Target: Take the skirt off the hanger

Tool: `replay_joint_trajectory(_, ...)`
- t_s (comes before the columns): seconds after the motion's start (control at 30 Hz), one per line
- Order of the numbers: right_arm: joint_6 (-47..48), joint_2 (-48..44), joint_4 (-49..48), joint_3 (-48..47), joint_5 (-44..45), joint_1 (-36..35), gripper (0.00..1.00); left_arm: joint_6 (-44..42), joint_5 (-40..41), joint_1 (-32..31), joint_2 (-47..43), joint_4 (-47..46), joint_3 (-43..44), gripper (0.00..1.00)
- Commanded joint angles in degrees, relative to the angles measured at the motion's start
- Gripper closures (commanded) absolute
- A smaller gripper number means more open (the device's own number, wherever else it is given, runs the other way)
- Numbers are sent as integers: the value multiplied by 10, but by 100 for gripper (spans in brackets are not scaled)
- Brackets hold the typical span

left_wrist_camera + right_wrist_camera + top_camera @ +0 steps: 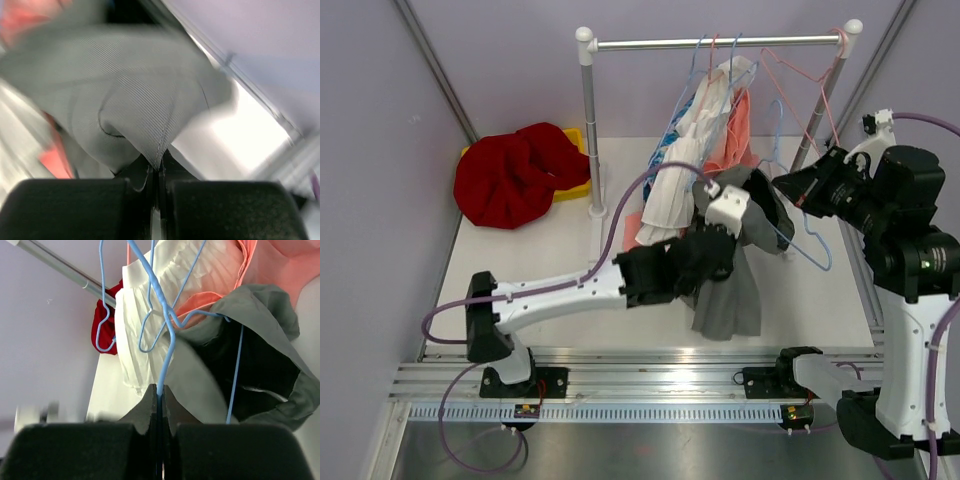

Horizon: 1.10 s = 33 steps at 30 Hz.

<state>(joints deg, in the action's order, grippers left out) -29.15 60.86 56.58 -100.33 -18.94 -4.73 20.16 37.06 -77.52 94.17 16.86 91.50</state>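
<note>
The grey skirt (728, 295) hangs partly draped off a light-blue wire hanger (813, 250) below the clothes rail. My left gripper (718, 252) is shut on a fold of the skirt; in the left wrist view the grey ribbed fabric (140, 100) runs down into the closed jaws of the gripper (159, 169). My right gripper (782, 187) is shut on the blue hanger's wire. In the right wrist view the hanger (167, 325) rises from between the closed tips of the gripper (160, 390), and the skirt (270, 320) still hangs over one of its arms.
A white rack (588, 120) with a metal rail (720, 43) holds a white pleated garment (675, 190), a pink garment (735, 135) and several pink and blue hangers (800, 75). A red cloth (520, 170) fills a yellow bin (582, 140) at back left.
</note>
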Motion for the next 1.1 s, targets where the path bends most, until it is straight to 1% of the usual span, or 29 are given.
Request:
replay_joint_trajectory(0.0, -8, -39, 5, -9, 3, 1, 100, 1, -56, 88, 59, 65, 123, 100)
replay_joint_trajectory(0.07, -6, -36, 20, -34, 12, 0, 100, -2, -61, 96, 83, 89, 153, 100)
replay_joint_trajectory(0.1, -3, -30, 33, -62, 15, 1, 100, 0, -57, 97, 94, 110, 160, 100)
replay_joint_trajectory(0.17, 1, -22, 42, -93, 37, 1, 100, 11, -68, 95, 90, 119, 138, 100)
replay_joint_trajectory(0.2, 2, -9, 47, -121, 45, 1, 100, 27, -71, 89, 70, 113, 115, 100)
replay_joint_trajectory(0.23, 2, 0, 49, -138, 57, 0, 100, 31, -70, 84, 56, 104, 64, 100)
replay_joint_trajectory(0.3, 2, 30, 53, -186, 62, 1, 100, 59, -63, 70, 25, 93, 9, 100)
replay_joint_trajectory(0.33, 1, 41, 53, -201, 70, 1, 100, 71, -60, 64, -4, 92, -15, 100)
replay_joint_trajectory(0.37, 3, 51, 48, -213, 72, 1, 100, 83, -59, 58, -20, 91, -65, 100)
replay_joint_trajectory(0.4, 6, 75, 46, -237, 74, 1, 100, 101, -50, 34, -36, 95, -85, 100)
replay_joint_trajectory(0.43, 13, 87, 45, -248, 84, 1, 100, 106, -38, 15, -71, 96, -110, 100)
replay_joint_trajectory(0.47, 16, 100, 43, -269, 88, 1, 100, 110, -7, -29, -86, 97, -142, 100)
replay_joint_trajectory(0.57, 32, 151, 47, -313, 119, 1, 100, 161, 37, -89, -132, 151, -171, 100)
replay_joint_trajectory(0.6, 35, 172, 45, -337, 126, 1, 100, 209, 60, -119, -141, 201, -179, 100)
replay_joint_trajectory(0.63, 38, 181, 41, -345, 137, 1, 100, 234, 72, -133, -150, 226, -183, 100)
replay_joint_trajectory(0.67, 39, 188, 24, -347, 140, 1, 100, 277, 98, -164, -168, 272, -187, 100)
replay_joint_trajectory(0.77, 35, 206, -17, -326, 141, 1, 100, 348, 150, -215, -195, 353, -184, 100)
replay_joint_trajectory(0.8, 34, 214, -25, -321, 141, 1, 100, 394, 158, -224, -212, 407, -180, 100)
replay_joint_trajectory(0.87, 35, 223, -44, -312, 143, 2, 100, 449, 181, -236, -233, 478, -181, 100)
replay_joint_trajectory(0.93, 40, 237, -54, -306, 149, 1, 100, 465, 196, -236, -264, 506, -199, 100)
replay_joint_trajectory(0.97, 41, 241, -65, -302, 152, 2, 100, 475, 215, -234, -271, 537, -199, 100)
replay_joint_trajectory(1.0, 47, 249, -68, -300, 153, 1, 100, 478, 224, -234, -282, 554, -194, 100)
replay_joint_trajectory(1.03, 51, 254, -73, -299, 154, 1, 100, 478, 235, -234, -284, 569, -173, 100)
replay_joint_trajectory(1.07, 54, 259, -76, -298, 154, 1, 100, 476, 257, -231, -286, 603, -160, 100)
